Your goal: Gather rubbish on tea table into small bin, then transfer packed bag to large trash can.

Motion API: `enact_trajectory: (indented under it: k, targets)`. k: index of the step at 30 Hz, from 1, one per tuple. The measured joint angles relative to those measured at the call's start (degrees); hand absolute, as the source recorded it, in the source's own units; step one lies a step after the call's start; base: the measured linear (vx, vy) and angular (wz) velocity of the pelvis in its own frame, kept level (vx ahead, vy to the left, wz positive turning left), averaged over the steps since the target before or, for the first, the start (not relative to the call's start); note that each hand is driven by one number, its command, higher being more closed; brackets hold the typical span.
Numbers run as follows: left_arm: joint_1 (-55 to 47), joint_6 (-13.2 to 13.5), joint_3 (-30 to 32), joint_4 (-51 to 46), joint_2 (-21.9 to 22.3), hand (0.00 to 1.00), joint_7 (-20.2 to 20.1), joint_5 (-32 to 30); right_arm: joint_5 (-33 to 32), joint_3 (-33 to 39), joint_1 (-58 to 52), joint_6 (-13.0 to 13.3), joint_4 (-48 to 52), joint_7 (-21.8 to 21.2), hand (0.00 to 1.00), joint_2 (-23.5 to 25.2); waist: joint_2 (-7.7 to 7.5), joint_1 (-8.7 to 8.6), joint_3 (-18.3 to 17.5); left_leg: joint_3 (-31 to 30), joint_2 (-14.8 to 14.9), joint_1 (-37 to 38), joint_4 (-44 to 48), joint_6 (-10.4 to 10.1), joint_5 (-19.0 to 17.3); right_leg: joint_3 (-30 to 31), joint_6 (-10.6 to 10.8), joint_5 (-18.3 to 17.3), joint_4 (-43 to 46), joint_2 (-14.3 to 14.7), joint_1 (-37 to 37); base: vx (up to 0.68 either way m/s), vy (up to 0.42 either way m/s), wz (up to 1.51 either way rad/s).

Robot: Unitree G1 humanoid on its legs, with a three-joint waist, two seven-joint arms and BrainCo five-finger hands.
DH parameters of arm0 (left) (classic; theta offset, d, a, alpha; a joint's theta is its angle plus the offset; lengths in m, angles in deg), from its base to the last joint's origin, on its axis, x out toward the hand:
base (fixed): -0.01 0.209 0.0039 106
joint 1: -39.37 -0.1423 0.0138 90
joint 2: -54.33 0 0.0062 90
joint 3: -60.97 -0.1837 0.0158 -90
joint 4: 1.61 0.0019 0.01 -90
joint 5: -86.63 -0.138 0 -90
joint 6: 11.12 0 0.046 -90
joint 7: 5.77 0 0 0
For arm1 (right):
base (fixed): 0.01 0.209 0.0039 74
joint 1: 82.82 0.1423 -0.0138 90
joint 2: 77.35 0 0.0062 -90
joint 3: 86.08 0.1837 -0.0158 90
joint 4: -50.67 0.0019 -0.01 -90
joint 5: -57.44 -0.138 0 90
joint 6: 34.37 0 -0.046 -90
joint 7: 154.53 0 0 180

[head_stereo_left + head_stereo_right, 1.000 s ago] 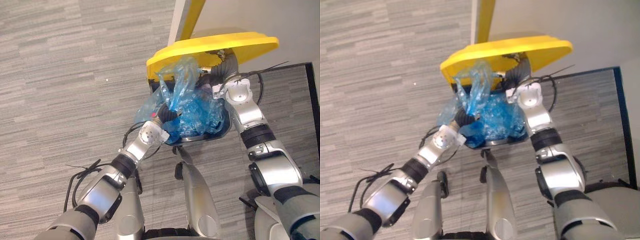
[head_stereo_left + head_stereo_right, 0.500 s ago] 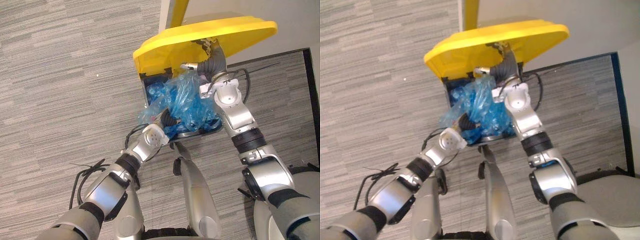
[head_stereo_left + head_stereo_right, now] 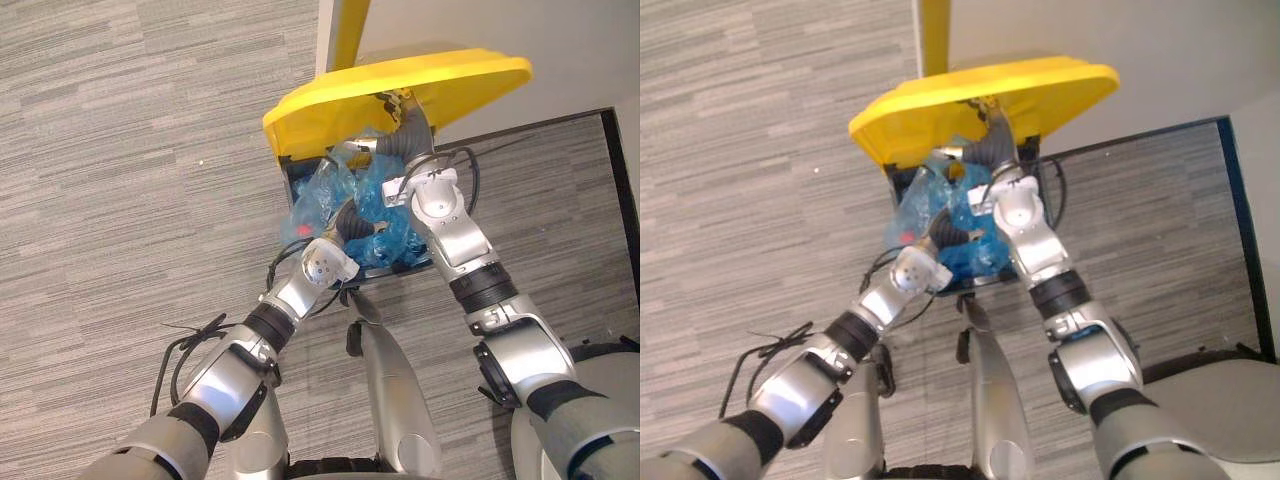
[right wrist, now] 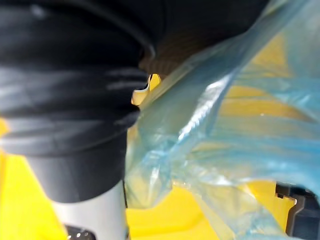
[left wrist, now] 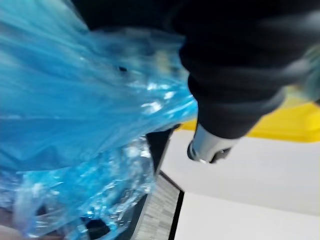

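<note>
A crumpled blue rubbish bag (image 3: 325, 195) sits in the mouth of the large dark trash can (image 3: 400, 268), under its raised yellow lid (image 3: 450, 80). Something small and red (image 3: 300, 228) shows through the plastic. My left hand (image 3: 343, 222) is pushed against the near side of the bag, its dark cover half buried in the blue plastic (image 5: 75, 100). My right hand (image 3: 392, 140) reaches in beneath the lid, its silver fingers (image 3: 350, 149) stretched out straight over the top of the bag. Blue film (image 4: 225, 125) lies close before the right wrist.
The can stands on grey striped carpet (image 3: 130, 150) against a white wall with a yellow post (image 3: 350, 30). A dark strip (image 3: 620, 170) borders the floor at the right.
The bag has sunk lower into the can. My right hand has moved to the left over it under the lid, and my left hand has followed the bag in. The camera has shifted.
</note>
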Motion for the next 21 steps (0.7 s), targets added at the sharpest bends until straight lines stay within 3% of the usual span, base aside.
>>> enact_trajectory:
  k: [10, 15, 21]
  targets:
    - [-3.7, 0.3, 1.2, -5.6, -2.9, 0.00, 0.6, 0.3, 2.2, 0.2, -7.3, 0.3, -1.3, -1.0, 0.00, 1.7, -0.07, 0.92, -0.7, -1.3, -0.5, 3.5, -2.1, -0.2, 1.1, -1.2, 0.0, 0.0, -1.3, -0.1, 3.9, 0.03, -0.022, 0.07]
    - [-15.4, 1.2, 7.9, -12.4, -8.7, 0.00, -0.8, 1.2, 4.6, 0.9, -16.0, 0.4, -5.2, -2.5, 0.00, 1.9, -0.20, 1.45, -4.0, -1.8, -1.6, 6.1, -5.2, 0.1, 2.3, -1.7, 0.3, -0.2, -2.3, -0.9, 6.1, 0.03, -0.018, 0.08]
    - [-27.8, 1.5, 16.4, -15.5, -10.3, 0.00, -3.0, 4.7, 7.2, 5.4, -25.8, 0.4, -5.8, -3.9, 0.00, 3.0, -0.09, 2.36, -6.1, -2.9, -2.1, 10.5, -6.9, 0.6, 2.8, -2.9, 0.9, -0.7, -3.3, -1.6, 11.1, 0.03, -0.006, 0.12]
